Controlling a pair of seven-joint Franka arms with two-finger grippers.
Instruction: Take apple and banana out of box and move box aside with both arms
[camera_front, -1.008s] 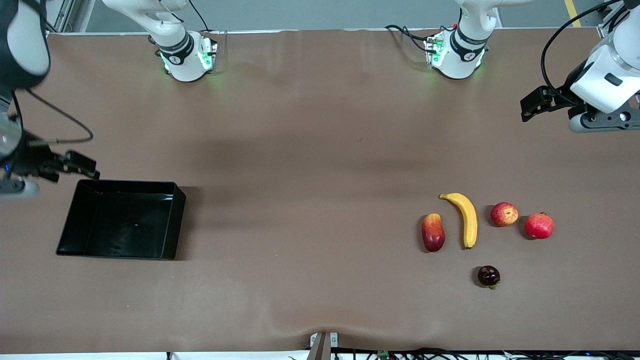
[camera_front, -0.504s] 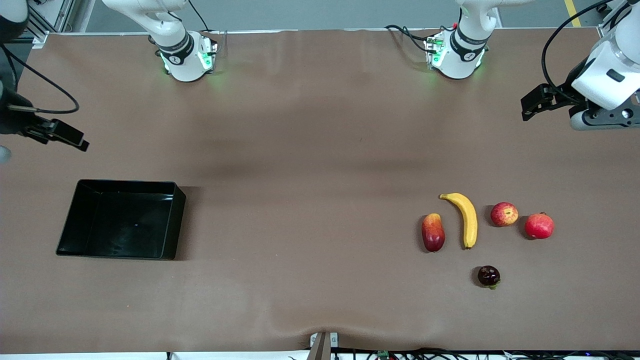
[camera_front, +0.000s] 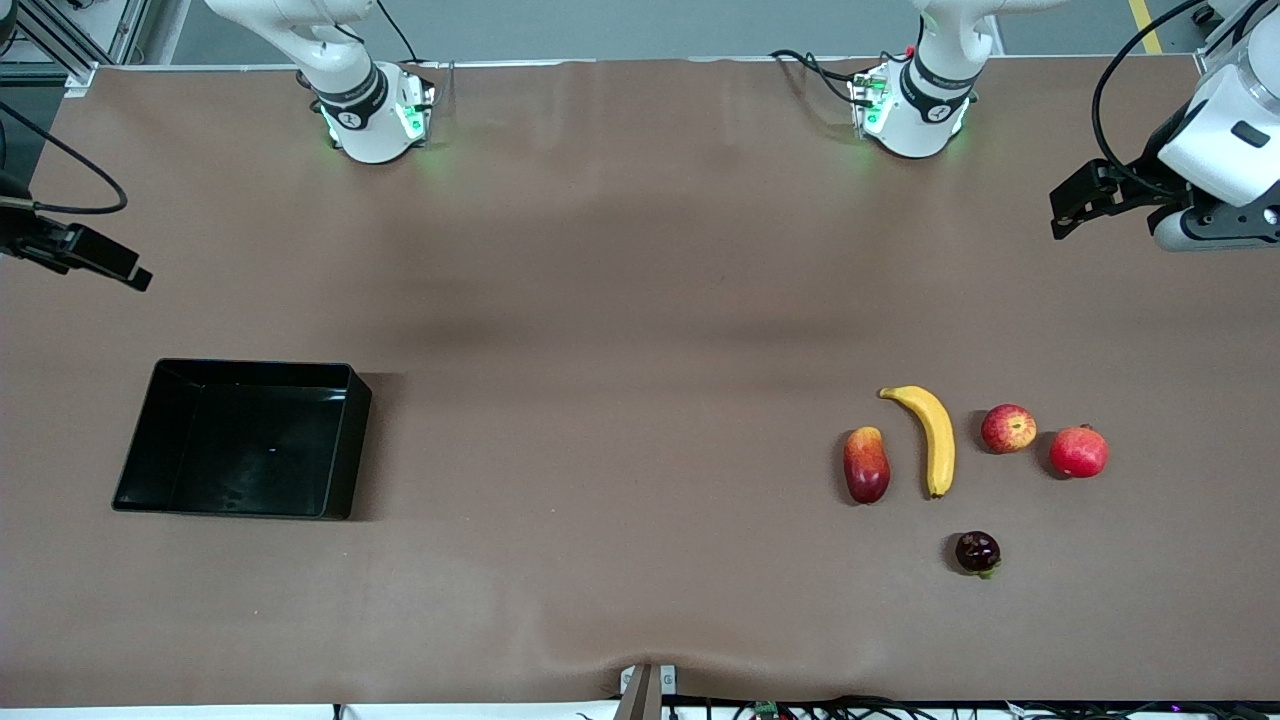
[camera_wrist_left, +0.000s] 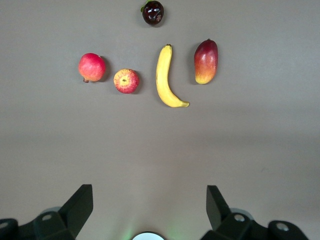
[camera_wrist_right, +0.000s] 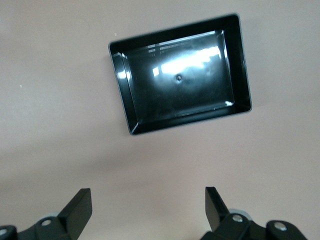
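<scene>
Your left end effector (camera_wrist_left: 148, 207) hangs wide open over bare worktop (camera_front: 620, 330), well apart from banana (camera_wrist_left: 165, 77) and apple (camera_wrist_left: 126, 81). Your right end effector (camera_wrist_right: 148, 206), wide too, hangs clear of the black tray (camera_wrist_right: 120, 80).

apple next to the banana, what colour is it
The apple is red with yellow patches, seen best in the left wrist view.

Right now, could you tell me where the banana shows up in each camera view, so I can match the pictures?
Front view: the banana lies at the left arm's end of the table, between the elongated red-yellow fruit and the apple.
Left wrist view: the banana lies between the same two fruits.
Right wrist view: not in it; only the black box shows.
Shared landmark: the apple.
</scene>
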